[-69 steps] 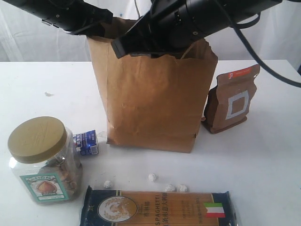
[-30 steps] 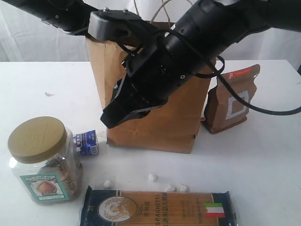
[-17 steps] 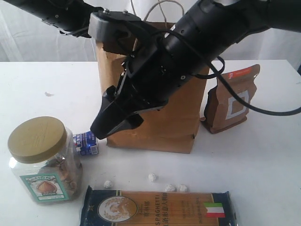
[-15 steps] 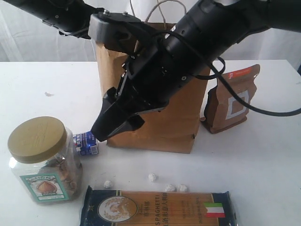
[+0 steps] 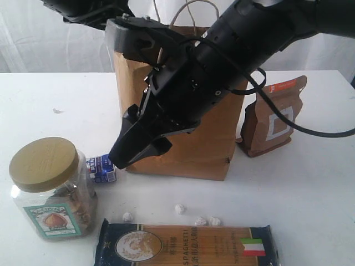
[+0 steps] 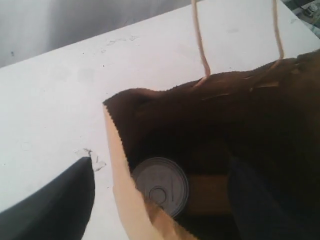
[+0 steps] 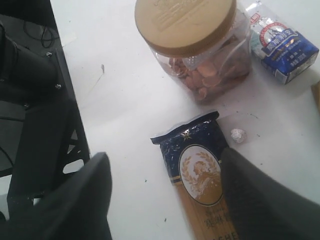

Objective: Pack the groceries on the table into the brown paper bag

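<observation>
Reckon on the small blue-white carton (image 5: 101,168) as the likeliest next pick. Lying flat on the table (image 5: 310,188) at eight o'clock from the foot of the brown paper bag (image 5: 205,152), just beside its corner. Probably light and thin-walled, easily dented (shiny face, maybe slippery), so take it across the short sides, gently.

Just above it, at its two o'clock, the right gripper (image 5: 123,156), with fingers spread wide and nothing between them.

Just beside the carton at seven o'clock, the tan-lidded clear jar (image 5: 50,188). Bulky, rigid, likely the heaviest item here; mind not to knock it with the outer finger.

At six o'clock of the bag, tiny foil balls (image 5: 180,209), then the blue spaghetti packet (image 5: 183,245). Long, brittle inside, best held mid-length.

At three o'clock, near the bag's side, the brown pouch (image 5: 274,119), upright.

Over the bag's mouth at eleven o'clock, the left gripper (image 6: 162,172), jaws apart and empty. Below it, inside, a silver pull-tab can (image 6: 160,185) already on the bottom.

Expect the right arm across the bag's front to crowd any drop.
</observation>
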You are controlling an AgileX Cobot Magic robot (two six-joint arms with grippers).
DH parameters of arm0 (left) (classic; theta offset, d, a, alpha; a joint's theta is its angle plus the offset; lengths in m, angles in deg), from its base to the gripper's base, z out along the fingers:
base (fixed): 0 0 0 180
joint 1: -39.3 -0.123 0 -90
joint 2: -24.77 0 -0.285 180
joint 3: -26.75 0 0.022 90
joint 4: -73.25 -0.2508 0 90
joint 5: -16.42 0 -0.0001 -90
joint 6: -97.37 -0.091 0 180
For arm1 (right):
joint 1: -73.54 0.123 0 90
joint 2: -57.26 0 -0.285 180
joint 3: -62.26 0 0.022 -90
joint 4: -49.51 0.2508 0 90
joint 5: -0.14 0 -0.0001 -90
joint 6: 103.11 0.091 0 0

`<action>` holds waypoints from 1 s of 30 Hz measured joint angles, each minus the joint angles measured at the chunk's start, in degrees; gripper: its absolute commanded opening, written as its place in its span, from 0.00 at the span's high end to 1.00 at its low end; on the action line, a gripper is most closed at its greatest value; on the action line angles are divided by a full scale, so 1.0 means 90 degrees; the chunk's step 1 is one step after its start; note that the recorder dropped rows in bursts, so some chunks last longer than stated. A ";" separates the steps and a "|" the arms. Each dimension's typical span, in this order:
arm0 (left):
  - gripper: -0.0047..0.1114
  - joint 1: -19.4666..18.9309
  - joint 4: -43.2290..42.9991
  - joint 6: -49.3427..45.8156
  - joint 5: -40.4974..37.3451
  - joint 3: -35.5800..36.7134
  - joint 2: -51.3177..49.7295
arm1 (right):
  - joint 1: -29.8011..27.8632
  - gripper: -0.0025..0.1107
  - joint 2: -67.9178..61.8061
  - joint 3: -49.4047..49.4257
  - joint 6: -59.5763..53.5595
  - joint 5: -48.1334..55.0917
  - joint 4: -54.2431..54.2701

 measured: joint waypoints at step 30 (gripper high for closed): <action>0.96 -0.0230 -0.0861 0.1717 0.3802 0.7600 0.6128 | 0.0000 0.46 0.1878 0.1468 0.0137 -0.0333 0.0014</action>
